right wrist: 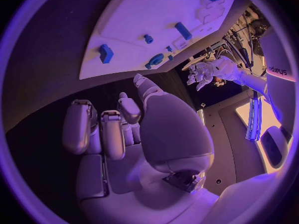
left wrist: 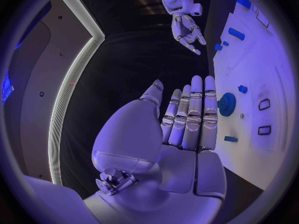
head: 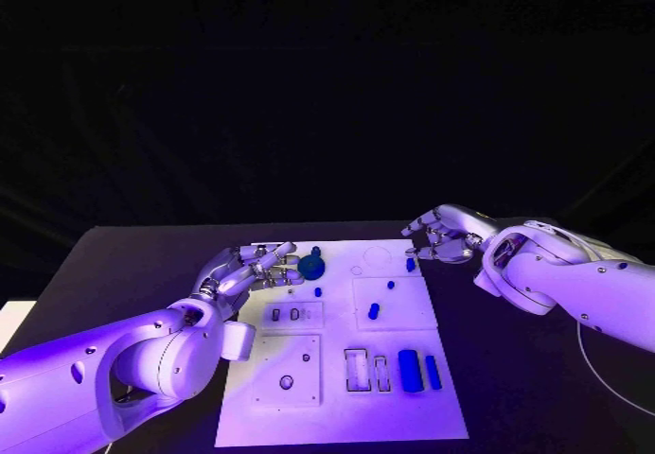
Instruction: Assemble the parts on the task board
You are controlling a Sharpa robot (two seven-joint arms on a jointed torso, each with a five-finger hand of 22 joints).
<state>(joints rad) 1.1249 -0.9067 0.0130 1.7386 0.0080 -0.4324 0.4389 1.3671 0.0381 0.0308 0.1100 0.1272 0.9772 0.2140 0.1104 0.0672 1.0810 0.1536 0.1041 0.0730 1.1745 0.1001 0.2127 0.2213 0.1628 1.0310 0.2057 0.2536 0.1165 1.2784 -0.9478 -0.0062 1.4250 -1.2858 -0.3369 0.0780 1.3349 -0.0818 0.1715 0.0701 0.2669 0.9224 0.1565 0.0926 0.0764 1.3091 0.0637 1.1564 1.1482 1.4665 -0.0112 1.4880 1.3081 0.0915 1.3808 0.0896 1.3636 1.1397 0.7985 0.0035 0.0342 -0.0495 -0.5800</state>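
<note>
The black worktop (head: pixel 123 255) is wide and flat, and the white task board (head: pixel 410 416) lies in its middle, a smooth long plate with its long side running from near to far. The left hand (head: pixel 253 270), shiny and silver, is over the far left edge of the board with its fingers straight and side by side, holding nothing. The right hand (head: pixel 444 236) is over the far right corner of the board, its fingers bent and a little apart, and it holds nothing too. A round blue gear (head: pixel 311 268) with tiny teeth lies flat on the far part of the board, just beside the left hand's fingertips. Near the close right edge, a fat blue block (head: pixel 410 370) and a thin blue bar (head: pixel 433 372) lie side by side, both pointing near to far. A small blue peg (head: pixel 374 310) sits in the middle of the board, pointing the same way.
</note>
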